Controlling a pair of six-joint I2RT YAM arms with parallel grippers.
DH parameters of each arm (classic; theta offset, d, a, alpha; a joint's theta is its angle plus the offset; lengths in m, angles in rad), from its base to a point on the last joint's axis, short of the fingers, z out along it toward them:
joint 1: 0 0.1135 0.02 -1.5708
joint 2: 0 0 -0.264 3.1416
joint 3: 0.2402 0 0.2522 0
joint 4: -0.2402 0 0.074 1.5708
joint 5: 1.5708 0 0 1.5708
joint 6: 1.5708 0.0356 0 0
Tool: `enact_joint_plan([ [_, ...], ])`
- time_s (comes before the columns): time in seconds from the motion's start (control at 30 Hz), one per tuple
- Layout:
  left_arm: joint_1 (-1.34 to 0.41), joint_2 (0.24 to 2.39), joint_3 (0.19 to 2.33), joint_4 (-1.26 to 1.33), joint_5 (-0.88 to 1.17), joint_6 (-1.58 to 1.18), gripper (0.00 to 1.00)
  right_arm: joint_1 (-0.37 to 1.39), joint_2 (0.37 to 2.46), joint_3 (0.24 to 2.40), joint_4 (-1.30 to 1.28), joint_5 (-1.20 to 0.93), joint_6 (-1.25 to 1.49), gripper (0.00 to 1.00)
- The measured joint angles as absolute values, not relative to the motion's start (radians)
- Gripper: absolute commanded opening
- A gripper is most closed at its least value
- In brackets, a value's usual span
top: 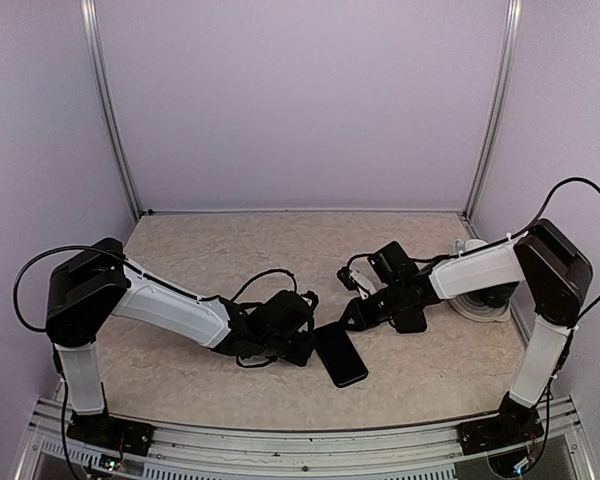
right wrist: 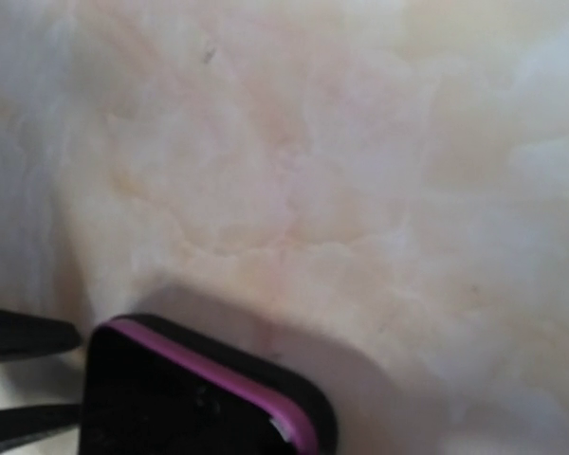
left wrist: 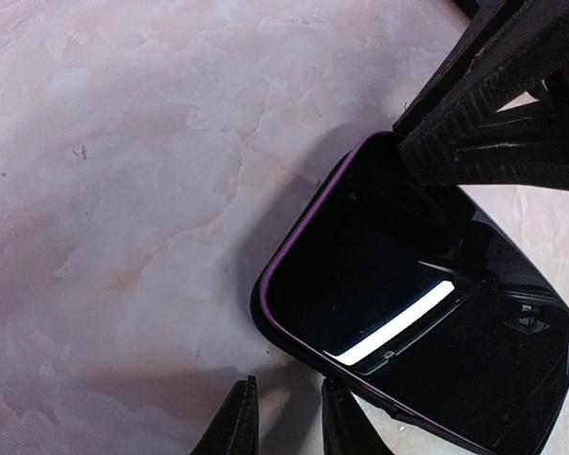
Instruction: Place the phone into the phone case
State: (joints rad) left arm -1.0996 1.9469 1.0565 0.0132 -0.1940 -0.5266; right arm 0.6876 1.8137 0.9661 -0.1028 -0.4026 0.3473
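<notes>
**Both claws meeting at a dark phone mid-counter**

The phone is lying flat on the marbled counter, near the front and about midway between the two arms, with its glossy black face turned up. A thin purple rim is running around its edge. The views are not showing whether that line belongs to the phone or to a case already around it, and no separate case is standing out anywhere.

The left claw is reaching in low from the left and sitting just beside the phone's near corner. Its two fingers are standing slightly parted, with only a sliver of counter and shadow between them and nothing pinched there.

The right claw is coming in from the opposite side, with its ribbed fingers lying over the phone's far corner in the left wrist view. In its own wrist view the fingertips are ending right at the phone's end. I cannot tell whether they are gripping it or only touching it.

A white round object is resting on the counter at the far right, partly under the right arm and well apart from the phone.
</notes>
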Motion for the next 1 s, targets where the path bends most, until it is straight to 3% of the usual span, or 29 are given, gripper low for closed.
enact_joint_plan([
  [0.5,-1.099,1.960,1.084,-0.021,-0.200,-0.525,0.26,0.708,1.763,0.852,0.038,-0.358,0.416,0.04],
  [0.8,-1.084,1.944,1.060,0.006,-0.199,-0.522,0.32,0.731,1.744,0.838,0.027,-0.310,0.445,0.10],
  [1.0,-1.063,1.933,1.058,0.007,-0.208,-0.506,0.43,0.731,1.744,0.825,0.046,-0.308,0.468,0.10],
])
